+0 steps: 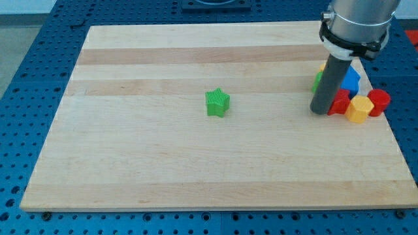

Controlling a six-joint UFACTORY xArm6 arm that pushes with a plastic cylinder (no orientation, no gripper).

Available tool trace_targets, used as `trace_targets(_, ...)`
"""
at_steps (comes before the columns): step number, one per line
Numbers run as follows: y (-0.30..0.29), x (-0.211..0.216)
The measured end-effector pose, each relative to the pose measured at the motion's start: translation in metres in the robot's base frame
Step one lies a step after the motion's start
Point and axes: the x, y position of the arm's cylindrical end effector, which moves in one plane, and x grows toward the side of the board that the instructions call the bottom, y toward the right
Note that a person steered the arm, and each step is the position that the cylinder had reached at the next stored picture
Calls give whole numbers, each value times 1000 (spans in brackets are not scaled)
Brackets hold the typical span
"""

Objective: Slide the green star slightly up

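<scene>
The green star (217, 102) lies alone near the middle of the wooden board (163, 163). My tip (319, 111) rests on the board far to the star's right, at about the same height in the view. It touches or nearly touches the left side of a cluster of blocks at the view's right. The rod hides part of that cluster.
The cluster at the view's right holds a red block (339, 103), a yellow block (358, 109), a red cylinder (379, 102), a blue block (351, 80), and green (316, 81) and orange (322, 66) blocks partly hidden behind the rod. The board's right edge is close by.
</scene>
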Motion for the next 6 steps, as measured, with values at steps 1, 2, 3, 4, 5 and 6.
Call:
trace_targets(1, -38, 1)
trace_targets(2, -85, 28)
trace_targets(3, -115, 66)
trace_targets(4, -159, 59)
trace_targets(5, -186, 25)
trace_targets(6, -187, -5)
